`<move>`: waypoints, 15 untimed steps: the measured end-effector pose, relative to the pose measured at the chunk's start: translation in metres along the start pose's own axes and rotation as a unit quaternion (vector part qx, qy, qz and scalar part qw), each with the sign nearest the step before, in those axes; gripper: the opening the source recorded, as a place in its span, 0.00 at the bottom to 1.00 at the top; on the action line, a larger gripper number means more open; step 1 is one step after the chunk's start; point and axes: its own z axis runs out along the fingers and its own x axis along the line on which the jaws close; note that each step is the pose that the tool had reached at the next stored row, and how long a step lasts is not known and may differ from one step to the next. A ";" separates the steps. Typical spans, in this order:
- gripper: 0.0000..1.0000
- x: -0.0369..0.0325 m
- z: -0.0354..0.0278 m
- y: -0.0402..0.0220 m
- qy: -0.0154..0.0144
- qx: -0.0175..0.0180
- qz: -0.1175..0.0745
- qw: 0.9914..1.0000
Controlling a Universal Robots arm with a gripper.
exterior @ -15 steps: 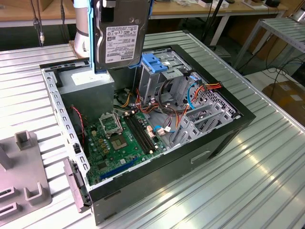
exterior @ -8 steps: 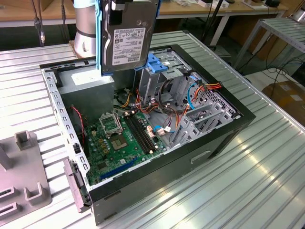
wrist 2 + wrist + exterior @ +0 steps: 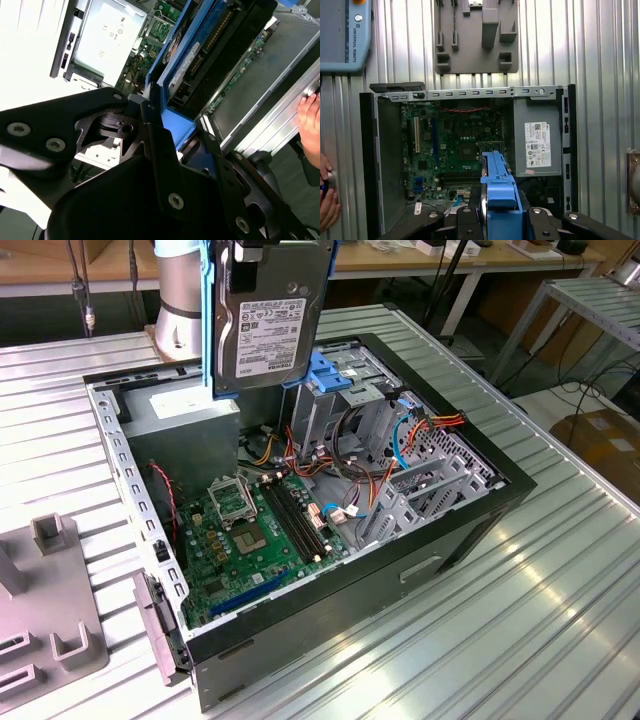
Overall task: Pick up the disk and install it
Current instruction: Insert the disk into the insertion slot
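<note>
The disk [image 3: 265, 320], a grey metal drive with a white label and a bright blue carrier rail, hangs upright above the open computer case [image 3: 470, 510]. My gripper [image 3: 262, 248] is shut on its upper end. The disk is over the case's back part, just beside the metal drive cage [image 3: 340, 400] with its blue latch. In the first wrist view the blue rail [image 3: 497, 187] sticks out edge-on between the black fingers [image 3: 470, 220], over the motherboard [image 3: 450, 145]. The second wrist view has the disk's upper end clamped in the black gripper [image 3: 172, 130].
A grey power supply with a white label [image 3: 537, 145] fills one corner of the case. Coloured cables [image 3: 400, 440] run past the cage. A grey fixture plate [image 3: 475, 35] and a pendant [image 3: 342, 30] lie on the ribbed table. A person's hand [image 3: 327, 200] rests beside the case.
</note>
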 end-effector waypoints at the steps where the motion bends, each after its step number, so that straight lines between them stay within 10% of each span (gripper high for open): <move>1: 0.37 0.0005 0.0000 -0.0001 0.000 0.000 0.000 1.000; 15: 0.37 0.0228 0.0002 -0.0012 0.001 0.000 0.000 1.000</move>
